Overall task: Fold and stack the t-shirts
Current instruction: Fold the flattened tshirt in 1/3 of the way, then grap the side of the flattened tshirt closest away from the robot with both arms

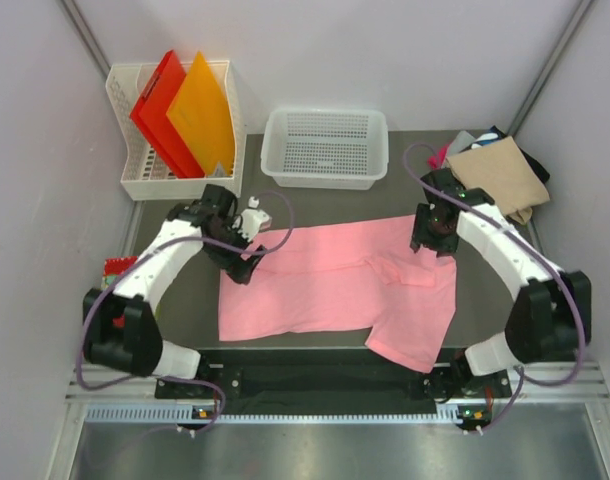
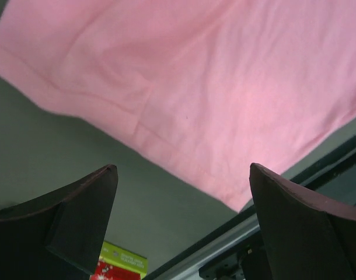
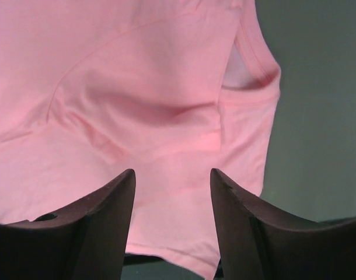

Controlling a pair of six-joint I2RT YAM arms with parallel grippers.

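- Pink t-shirt [image 1: 325, 280]: plain light pink cloth, spread across the middle of the bench [image 1: 400, 200]; one part reaches toward the near right corner; mild creases; neckline visible in the right wrist view.
- Packet [image 1: 115, 268]: small, red and green, at the left edge of the bench, beside the left arm; print too small to read.
- Left gripper [image 1: 243, 268]: over the far left corner of the pink t-shirt; fingers wide apart, nothing between them; the left wrist view shows the shirt's edge and bare bench below it.
- Right gripper [image 1: 430, 245]: over the far right edge of the pink t-shirt; fingers apart with a narrower gap, nothing clamped; whether the tips touch the cloth cannot be told.
- Basket [image 1: 325, 183]: white, perforated, at far centre.
- Rack [image 1: 125, 130]: white, slotted, far left; holds a red folder [image 1: 160, 110] and an orange folder [image 1: 200, 115], both leaning.
- Folded t-shirts: pile at far right; tan t-shirt [image 1: 500, 175] on top; black, magenta and grey edges showing beneath.
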